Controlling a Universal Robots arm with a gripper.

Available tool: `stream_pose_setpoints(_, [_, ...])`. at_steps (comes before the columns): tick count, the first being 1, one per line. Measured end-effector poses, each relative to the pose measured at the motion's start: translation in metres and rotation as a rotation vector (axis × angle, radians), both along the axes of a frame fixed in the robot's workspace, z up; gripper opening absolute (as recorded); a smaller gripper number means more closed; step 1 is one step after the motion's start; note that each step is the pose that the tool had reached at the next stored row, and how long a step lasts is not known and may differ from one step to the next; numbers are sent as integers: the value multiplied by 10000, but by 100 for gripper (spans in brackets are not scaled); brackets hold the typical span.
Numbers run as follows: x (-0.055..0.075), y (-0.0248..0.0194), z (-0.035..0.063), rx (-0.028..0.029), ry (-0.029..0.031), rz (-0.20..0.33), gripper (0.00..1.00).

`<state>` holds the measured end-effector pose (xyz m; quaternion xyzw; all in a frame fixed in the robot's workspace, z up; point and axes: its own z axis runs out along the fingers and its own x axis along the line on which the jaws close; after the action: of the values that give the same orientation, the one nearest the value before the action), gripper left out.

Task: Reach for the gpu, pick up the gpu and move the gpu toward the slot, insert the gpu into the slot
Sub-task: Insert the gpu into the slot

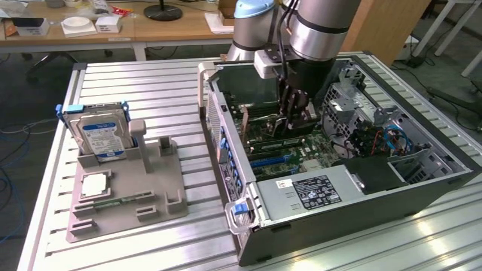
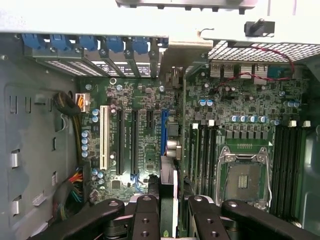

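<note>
Black two-finger gripper (image 1: 290, 121) inside open grey computer case (image 1: 362, 197), jaws clenched on thin green circuit-card gpu (image 2: 168, 200), held edge-on over green motherboard (image 2: 240, 125); gpu's fan hidden, slot contact unclear.

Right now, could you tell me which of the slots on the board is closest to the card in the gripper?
The blue slot: no other slot is blue, and the card stands edge-on in line with it.

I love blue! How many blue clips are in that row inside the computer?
5, side by side along the case edge above the green board: blue clips. More may be hidden.
</note>
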<state>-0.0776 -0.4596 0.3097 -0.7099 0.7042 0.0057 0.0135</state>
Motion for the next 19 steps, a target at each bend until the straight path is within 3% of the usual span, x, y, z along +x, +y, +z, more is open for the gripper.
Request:
stream_pose_setpoints(15, [-42, -27, -84, -1, 0, 2, 27])
stream_pose_setpoints(19, [-44, -28, -146, -1, 1, 3, 27])
